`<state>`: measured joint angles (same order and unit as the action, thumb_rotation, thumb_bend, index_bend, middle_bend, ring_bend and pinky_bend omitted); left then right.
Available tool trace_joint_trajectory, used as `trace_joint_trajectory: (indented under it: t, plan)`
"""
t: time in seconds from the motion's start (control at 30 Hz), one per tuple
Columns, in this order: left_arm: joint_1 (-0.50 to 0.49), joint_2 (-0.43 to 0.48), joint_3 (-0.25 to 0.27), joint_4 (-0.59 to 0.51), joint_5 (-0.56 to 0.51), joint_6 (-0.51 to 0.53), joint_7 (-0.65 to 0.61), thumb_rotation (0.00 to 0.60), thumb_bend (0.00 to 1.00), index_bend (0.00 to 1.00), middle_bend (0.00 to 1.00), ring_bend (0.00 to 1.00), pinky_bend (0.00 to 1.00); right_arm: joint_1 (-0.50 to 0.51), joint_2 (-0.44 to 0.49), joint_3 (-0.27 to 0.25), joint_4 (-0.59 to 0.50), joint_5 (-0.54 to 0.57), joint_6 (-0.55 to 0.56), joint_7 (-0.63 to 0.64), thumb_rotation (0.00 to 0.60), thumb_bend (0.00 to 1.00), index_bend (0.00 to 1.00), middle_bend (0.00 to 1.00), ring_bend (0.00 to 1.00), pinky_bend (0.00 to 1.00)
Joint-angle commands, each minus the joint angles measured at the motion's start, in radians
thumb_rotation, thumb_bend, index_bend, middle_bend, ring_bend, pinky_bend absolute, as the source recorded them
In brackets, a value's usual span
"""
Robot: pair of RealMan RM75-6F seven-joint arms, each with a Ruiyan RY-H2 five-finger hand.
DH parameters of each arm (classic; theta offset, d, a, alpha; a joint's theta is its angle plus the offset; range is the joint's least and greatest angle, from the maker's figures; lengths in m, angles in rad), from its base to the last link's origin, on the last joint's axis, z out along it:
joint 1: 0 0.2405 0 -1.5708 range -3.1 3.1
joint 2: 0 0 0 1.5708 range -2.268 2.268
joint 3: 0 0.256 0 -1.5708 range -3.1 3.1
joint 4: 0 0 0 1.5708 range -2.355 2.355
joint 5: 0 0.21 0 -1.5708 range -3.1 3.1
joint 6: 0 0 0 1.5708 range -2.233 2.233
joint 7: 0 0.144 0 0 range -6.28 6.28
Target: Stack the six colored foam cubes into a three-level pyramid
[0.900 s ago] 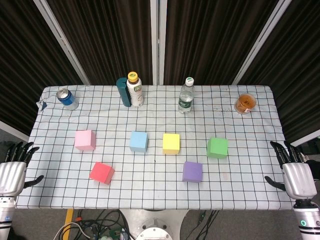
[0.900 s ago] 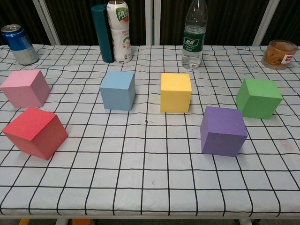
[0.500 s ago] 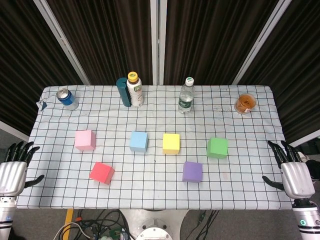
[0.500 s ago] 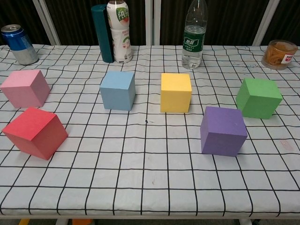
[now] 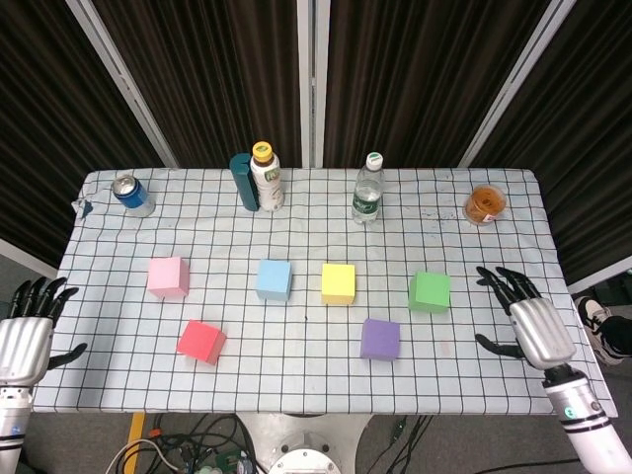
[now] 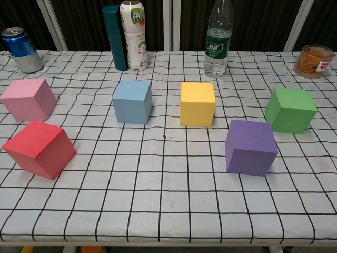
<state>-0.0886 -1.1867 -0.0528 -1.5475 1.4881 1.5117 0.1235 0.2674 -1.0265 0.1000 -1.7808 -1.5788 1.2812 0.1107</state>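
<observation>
Bench w/ black-on-white grid cloth. All six foam cubes lie singly on the cloth, none stacked, none touching another.

Back row, left to right in head view: pink cube, blue cube, yellow cube, green cube. Blue and yellow sit near each other at centre; pink and green well apart toward either side. Front row: red cube, just in front and slightly right of pink, turned at an angle to the grid; purple cube, in front of the gap between yellow and green.

Left hand: off the bench's left edge, near the front corner, fingers spread and pointing away from the robot, holds nothing. Not seen in chest view.

Right hand: over the cloth near the right edge, to the right of green cube and apart from it, fingers spread, thumb out toward the cubes, holds nothing. Not seen in chest view.

Far edge of bench, left to right: blue drink can, dark teal cylinder touching or just beside a white bottle w/ yellow cap, clear water bottle, small clear tub w/ orange contents. All upright, well behind the cubes.
</observation>
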Motion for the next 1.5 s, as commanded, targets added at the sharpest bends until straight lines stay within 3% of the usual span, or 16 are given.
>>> trace_joint_trajectory:
  t: [0.03, 0.27, 0.57, 0.97, 1.3, 1.5]
  plan:
    - [-0.003, -0.001, -0.003, 0.003, 0.003, 0.0, -0.006, 0.6, 0.03, 0.21, 0.1, 0.03, 0.06, 0.089, -0.012, 0.05, -0.043, 0.041, -0.099, -0.007, 0.6, 0.09, 0.02, 0.23, 0.09, 0.12]
    - [-0.017, -0.002, -0.002, 0.014, 0.009, -0.019, -0.013, 0.6, 0.03, 0.21, 0.1, 0.03, 0.06, 0.277, -0.106, 0.144, -0.052, 0.202, -0.312, -0.052, 0.6, 0.06, 0.02, 0.21, 0.08, 0.12]
    - [-0.03, -0.001, 0.002, 0.008, 0.017, -0.037, -0.017, 0.6, 0.03, 0.21, 0.1, 0.03, 0.06, 0.488, -0.274, 0.2, -0.004, 0.447, -0.478, -0.224, 0.6, 0.01, 0.0, 0.18, 0.05, 0.11]
    - [-0.024, 0.006, 0.012, 0.006, 0.015, -0.038, -0.031, 0.6, 0.03, 0.21, 0.1, 0.03, 0.06, 0.744, -0.585, 0.224, 0.244, 0.742, -0.516, -0.408, 0.6, 0.0, 0.0, 0.15, 0.02, 0.08]
    - [-0.022, 0.012, 0.012, 0.009, 0.011, -0.038, -0.047, 0.6, 0.03, 0.21, 0.1, 0.03, 0.06, 0.868, -0.733, 0.23, 0.43, 0.873, -0.543, -0.464, 0.6, 0.0, 0.0, 0.14, 0.0, 0.06]
    - [-0.023, 0.01, 0.014, 0.019, 0.009, -0.046, -0.069, 0.6, 0.03, 0.21, 0.1, 0.03, 0.06, 0.91, -0.807, 0.233, 0.529, 0.912, -0.542, -0.472, 0.6, 0.05, 0.0, 0.21, 0.0, 0.06]
